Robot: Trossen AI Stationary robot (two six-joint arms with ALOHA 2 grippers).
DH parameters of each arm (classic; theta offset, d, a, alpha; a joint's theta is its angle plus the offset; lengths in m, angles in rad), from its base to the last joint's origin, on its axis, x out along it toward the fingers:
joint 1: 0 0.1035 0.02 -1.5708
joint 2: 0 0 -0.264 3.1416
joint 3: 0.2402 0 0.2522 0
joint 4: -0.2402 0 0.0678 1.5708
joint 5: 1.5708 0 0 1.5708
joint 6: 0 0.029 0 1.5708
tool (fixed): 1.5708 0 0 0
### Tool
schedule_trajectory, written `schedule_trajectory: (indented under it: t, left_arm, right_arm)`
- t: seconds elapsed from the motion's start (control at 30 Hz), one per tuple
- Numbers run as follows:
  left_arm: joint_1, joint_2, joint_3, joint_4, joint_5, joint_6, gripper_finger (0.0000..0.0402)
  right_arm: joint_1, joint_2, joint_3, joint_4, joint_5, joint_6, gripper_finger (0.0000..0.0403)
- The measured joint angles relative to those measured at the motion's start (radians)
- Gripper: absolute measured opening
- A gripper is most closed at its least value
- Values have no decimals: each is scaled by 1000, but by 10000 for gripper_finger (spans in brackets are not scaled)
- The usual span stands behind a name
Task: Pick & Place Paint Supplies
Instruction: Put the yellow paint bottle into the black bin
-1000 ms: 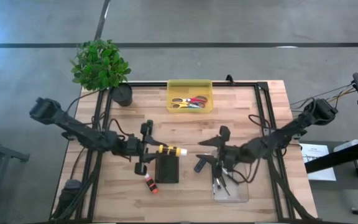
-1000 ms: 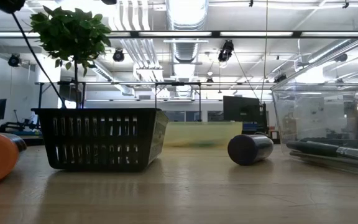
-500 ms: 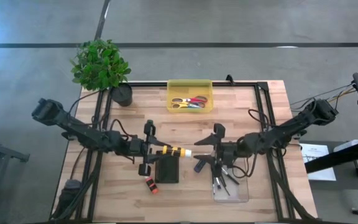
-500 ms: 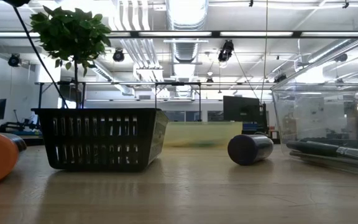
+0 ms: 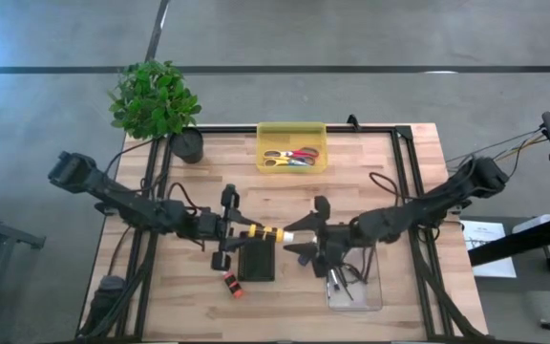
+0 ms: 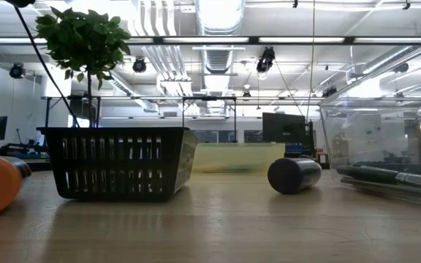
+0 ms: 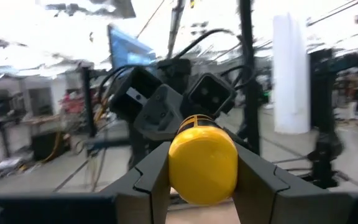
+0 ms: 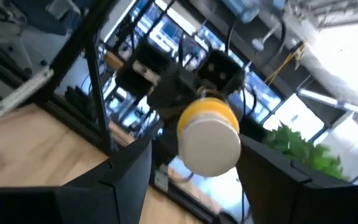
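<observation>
High view shows the left gripper (image 5: 240, 227) clamped on a yellow-orange paint tube (image 5: 267, 232), held level above the table (image 5: 370, 172) with its white cap pointing toward the right gripper (image 5: 304, 241). That gripper's fingers are spread wide, one on each side of the cap end, not closed on it. Just below the left gripper sits a black mesh basket (image 5: 256, 261), and a red paint tube (image 5: 229, 284) lies beside the basket's near corner. Under the right arm is a clear container (image 5: 369, 292) holding thin dark-handled paintbrushes (image 5: 340, 282). A yellow bin (image 5: 292, 148) with scissors (image 5: 292, 157) stands well beyond both grippers, and a potted plant (image 5: 156, 100) is at the far left corner. Left wrist view shows the tube (image 7: 202, 158) pinched between both fingers (image 7: 151, 180). Right wrist view has the capped end (image 8: 211, 142) between its open fingers (image 8: 126, 174), with gaps either side.
</observation>
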Motion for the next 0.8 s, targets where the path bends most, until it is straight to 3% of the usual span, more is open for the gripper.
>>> schedule_trajectory:
  t: [0.8]
  left_arm:
    - [1,3,-7,-24,20,-19,140]
  right_arm:
    - [9,-11,26,-19,47,-89,221]
